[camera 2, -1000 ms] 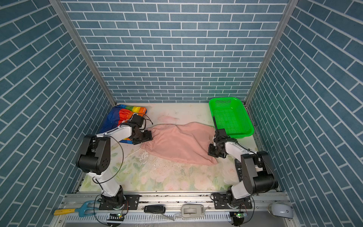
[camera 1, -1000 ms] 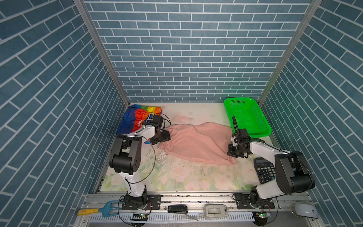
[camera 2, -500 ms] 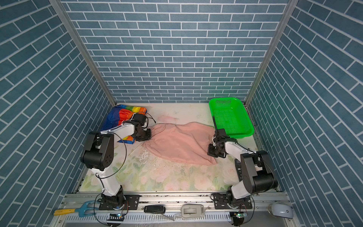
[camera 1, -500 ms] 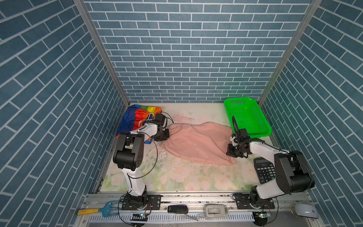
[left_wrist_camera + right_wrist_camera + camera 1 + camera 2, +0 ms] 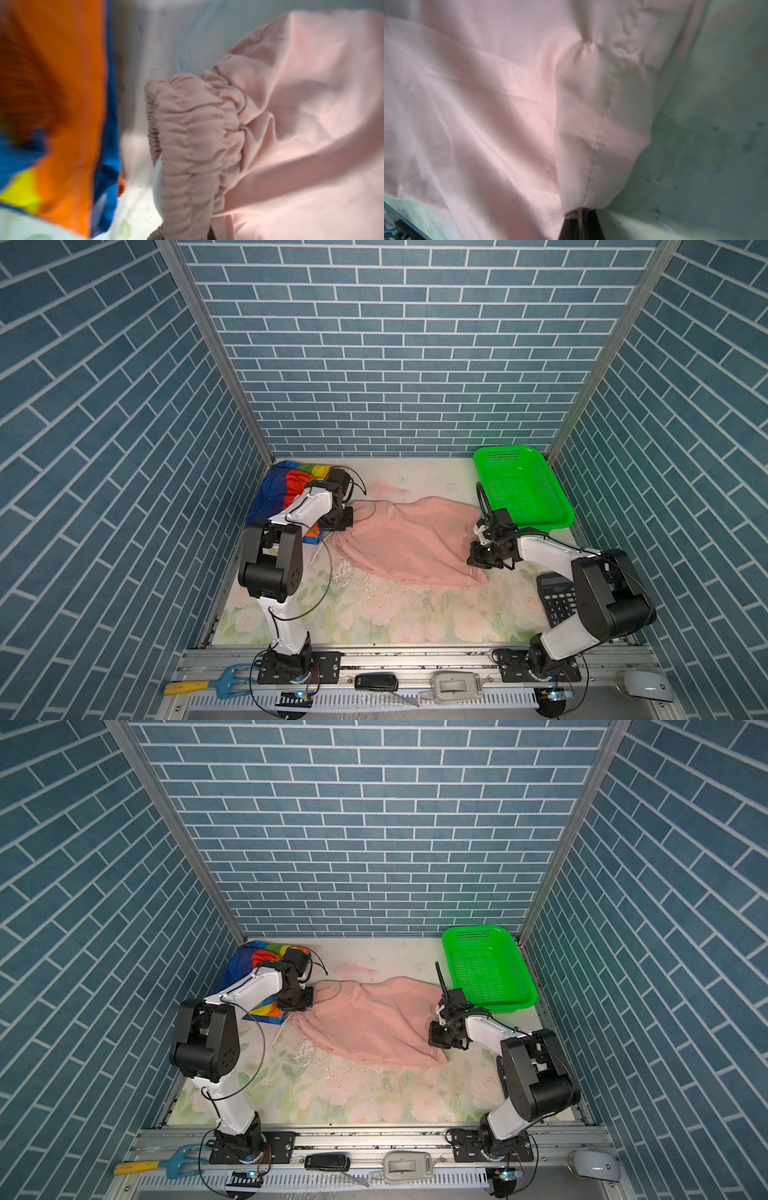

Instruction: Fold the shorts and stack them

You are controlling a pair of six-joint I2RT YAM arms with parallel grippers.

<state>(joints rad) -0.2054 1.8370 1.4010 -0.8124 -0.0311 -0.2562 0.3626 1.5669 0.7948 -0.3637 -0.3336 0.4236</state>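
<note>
Left gripper point(image 5: 349, 522) pinches the gathered waistband point(image 5: 187, 145) of the pink shorts point(image 5: 411, 541), right gripper point(image 5: 476, 562) clamps their opposite end, shorts stretched left-right across the table point(image 5: 374, 614), waistband leftward.

pink shorts point(image 5: 415, 547) — matt cloth | rainbow shorts point(image 5: 286, 491) — shiny cloth | basket point(image 5: 519, 489): plastic mesh

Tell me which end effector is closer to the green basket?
Right. The right end effector grips the pink shorts in front of the green basket; the left end effector holds their waistband across the table, beside the rainbow shorts.
</note>
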